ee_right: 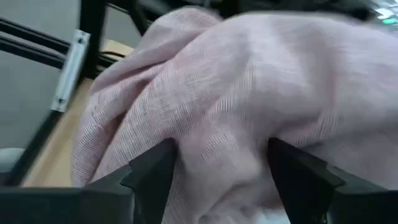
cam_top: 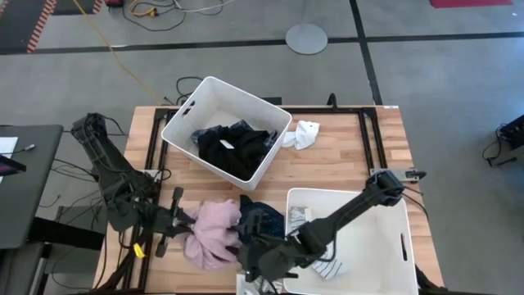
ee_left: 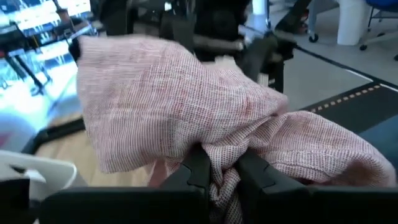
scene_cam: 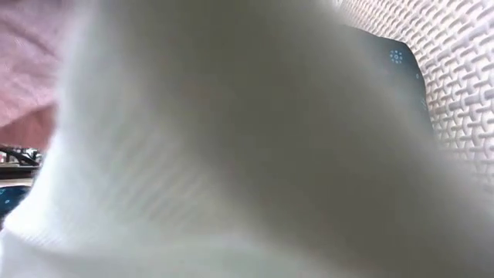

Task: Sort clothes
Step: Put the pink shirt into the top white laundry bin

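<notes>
High view: far bin holds black garment; left gripper clenches pink garment; right gripper seemingly spread.

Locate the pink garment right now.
In the high view, the pink garment lies at the table's near edge, left of centre, pinched by the left gripper, beside the navy dotted garment.

Low view almost wholly blocked by blurred white fabric, perhaps a sock.

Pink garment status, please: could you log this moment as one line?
left gripper: shut on pink garment | right gripper: open, fingers astride same garment | black garment: in far bin
</notes>
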`<action>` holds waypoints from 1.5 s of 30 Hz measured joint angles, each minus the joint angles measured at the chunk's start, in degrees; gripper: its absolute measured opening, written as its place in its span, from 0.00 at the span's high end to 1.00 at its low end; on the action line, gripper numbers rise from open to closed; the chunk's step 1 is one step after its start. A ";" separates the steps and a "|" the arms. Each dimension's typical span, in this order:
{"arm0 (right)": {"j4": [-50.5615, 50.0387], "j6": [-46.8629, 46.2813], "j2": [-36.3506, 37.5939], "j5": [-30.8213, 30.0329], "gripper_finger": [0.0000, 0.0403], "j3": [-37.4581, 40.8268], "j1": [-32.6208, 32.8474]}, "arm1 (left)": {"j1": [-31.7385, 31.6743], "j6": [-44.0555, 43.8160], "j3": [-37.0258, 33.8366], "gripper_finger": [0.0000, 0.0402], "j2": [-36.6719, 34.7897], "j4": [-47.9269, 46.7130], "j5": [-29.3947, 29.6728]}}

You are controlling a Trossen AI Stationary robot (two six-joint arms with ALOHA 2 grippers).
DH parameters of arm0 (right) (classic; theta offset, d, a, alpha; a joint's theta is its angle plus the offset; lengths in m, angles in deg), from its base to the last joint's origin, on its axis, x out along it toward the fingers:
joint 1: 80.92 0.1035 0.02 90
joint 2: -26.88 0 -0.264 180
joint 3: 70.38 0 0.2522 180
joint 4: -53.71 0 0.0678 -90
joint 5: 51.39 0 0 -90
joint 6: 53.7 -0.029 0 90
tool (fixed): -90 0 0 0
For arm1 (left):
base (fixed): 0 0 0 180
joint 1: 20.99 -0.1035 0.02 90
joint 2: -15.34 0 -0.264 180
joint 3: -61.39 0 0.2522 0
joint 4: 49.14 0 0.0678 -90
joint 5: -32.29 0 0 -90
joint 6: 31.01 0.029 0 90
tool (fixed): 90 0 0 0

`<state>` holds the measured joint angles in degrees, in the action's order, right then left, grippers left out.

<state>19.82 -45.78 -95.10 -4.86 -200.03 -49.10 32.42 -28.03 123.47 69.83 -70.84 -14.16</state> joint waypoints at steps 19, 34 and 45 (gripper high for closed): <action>11.42 -3.35 -1.13 13.06 0.26 0.04 -6.30 | -0.62 6.73 0.08 0.94 1.81 5.94 -2.60; 12.86 2.01 -1.00 16.53 0.96 0.04 -7.57 | -0.99 16.22 0.94 0.94 2.76 9.25 -1.16; 13.41 8.22 4.65 15.54 0.98 0.02 -12.10 | -3.00 34.19 7.76 0.93 2.17 8.91 12.87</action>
<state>33.23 -37.55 -90.45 10.69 -200.01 -61.20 29.42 6.16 131.23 72.01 -61.93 -1.29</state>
